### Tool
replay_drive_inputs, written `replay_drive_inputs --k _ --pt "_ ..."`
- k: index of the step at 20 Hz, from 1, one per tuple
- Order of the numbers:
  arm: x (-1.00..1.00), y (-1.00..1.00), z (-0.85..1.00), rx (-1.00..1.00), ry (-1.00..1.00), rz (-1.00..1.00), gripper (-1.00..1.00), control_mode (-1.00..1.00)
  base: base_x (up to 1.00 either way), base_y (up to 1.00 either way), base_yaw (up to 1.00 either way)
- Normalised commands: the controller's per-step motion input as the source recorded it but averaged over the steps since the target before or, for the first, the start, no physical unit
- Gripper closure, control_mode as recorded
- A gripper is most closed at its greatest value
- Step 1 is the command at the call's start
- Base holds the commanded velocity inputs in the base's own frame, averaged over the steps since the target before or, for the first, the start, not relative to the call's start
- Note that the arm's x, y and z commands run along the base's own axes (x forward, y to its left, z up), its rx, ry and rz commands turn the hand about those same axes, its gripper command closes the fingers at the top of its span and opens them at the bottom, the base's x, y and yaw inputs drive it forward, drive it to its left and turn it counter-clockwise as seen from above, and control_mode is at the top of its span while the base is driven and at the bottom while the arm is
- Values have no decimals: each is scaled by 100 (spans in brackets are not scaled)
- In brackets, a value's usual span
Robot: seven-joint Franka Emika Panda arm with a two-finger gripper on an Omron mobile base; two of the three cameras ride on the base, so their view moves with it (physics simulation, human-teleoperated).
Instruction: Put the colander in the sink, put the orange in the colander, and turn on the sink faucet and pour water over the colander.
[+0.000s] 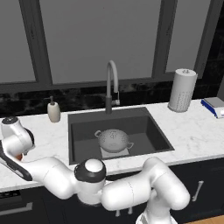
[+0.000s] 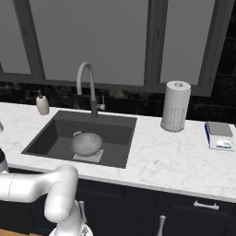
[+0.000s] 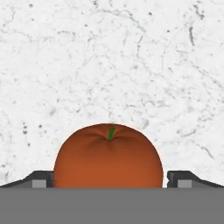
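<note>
The colander sits in the sink, apparently holding nothing.

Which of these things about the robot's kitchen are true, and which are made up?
1. The small round silver-grey metal colander sits in the large dark grey sink. True.
2. The small round orange-red orange lies inside the colander. False: it rests on the white marble counter.
3. The gripper is shut. False: its jaws stand open, one on each side of the orange.
4. The tall grey gooseneck faucet stands behind the sink. True.
5. Water is running. False: none shows.
</note>
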Motion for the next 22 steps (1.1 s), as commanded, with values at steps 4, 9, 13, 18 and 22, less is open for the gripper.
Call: replay_drive_inputs --k 4,9,13,18,22 --pt "9 12 -19 0 0 7 -100 -100 0 0 0" --pt "7 8 -27 -1 0 5 100 -100 0 0 0" --pt "-5 -11 -34 -2 -2 0 100 -100 0 0 0" --pt "-31 -52 -13 -1 -9 -11 100 -100 0 0 0" --pt "-39 -72 5 0 -13 -19 100 -100 0 0 0"
